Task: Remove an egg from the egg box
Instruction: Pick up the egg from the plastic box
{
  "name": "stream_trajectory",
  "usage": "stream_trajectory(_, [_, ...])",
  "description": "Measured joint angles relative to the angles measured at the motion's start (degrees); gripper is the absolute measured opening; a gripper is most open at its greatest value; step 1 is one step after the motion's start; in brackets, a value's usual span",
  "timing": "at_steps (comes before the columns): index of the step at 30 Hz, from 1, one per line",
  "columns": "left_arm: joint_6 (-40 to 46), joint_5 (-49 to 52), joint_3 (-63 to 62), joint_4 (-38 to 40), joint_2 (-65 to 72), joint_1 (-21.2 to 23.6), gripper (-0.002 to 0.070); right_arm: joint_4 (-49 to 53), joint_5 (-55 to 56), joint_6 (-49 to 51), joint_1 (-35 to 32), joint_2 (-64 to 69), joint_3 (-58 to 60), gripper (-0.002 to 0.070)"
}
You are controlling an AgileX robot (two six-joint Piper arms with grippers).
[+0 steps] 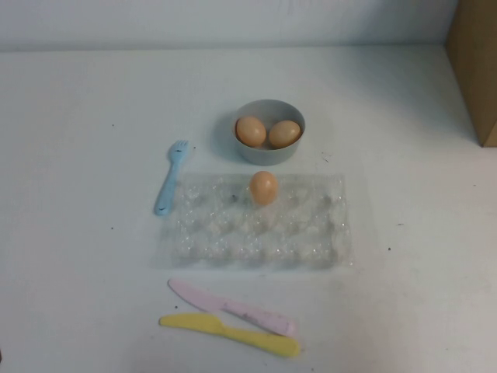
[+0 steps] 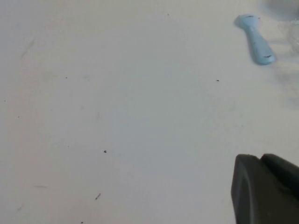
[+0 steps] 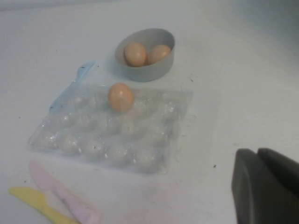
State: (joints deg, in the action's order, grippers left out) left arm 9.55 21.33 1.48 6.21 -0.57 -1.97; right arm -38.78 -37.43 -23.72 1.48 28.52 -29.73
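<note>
From above, the egg (image 1: 263, 186) stands upright in a far-row cup of the egg box (image 1: 256, 241) (neither arm showing); the left pincer (image 2: 266, 189) sees mostly bare bench, whereas the right pincer (image 3: 266, 186) faces it, nearer; neither's opening can be told.

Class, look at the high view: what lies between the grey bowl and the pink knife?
The egg box lies between the grey bowl and the pink knife, with one egg in its far row. Neither end effector appears in that view.
</note>
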Motion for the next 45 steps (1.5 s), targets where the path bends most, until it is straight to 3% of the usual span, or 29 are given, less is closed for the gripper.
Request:
stream_trajectory(7, [0.0,0.0,0.0,0.0,0.0,0.0,-0.0004,1.91,-11.52,-16.79,0.0,16.33,-16.75,-0.0018])
stream_trajectory(16, [0.0,0.0,0.0,0.0,0.0,0.0,-0.0005,6.12,-30.52,-24.27,0.51,42.63,-41.34,0.0013])
stream_trajectory(22, [0.0,0.0,0.0,0.0,0.0,0.0,-0.0004,8.24,-32.86,-29.22,6.2,55.84,-54.27,0.012])
stream_trajectory(31, [0.0,0.0,0.0,0.0,0.0,0.0,-0.0004,11.6,-30.78,-30.63,14.71,70.53,-67.32,0.0459])
stream_trajectory(38, [0.0,0.0,0.0,0.0,0.0,0.0,-0.0005,12.03,-29.27,-41.49,19.92,78.66,-73.16,0.0495])
stream_trajectory(45, [0.0,0.0,0.0,0.0,0.0,0.0,-0.0004,11.75,-26.49,-43.05,24.39,85.84,-80.04,0.0498])
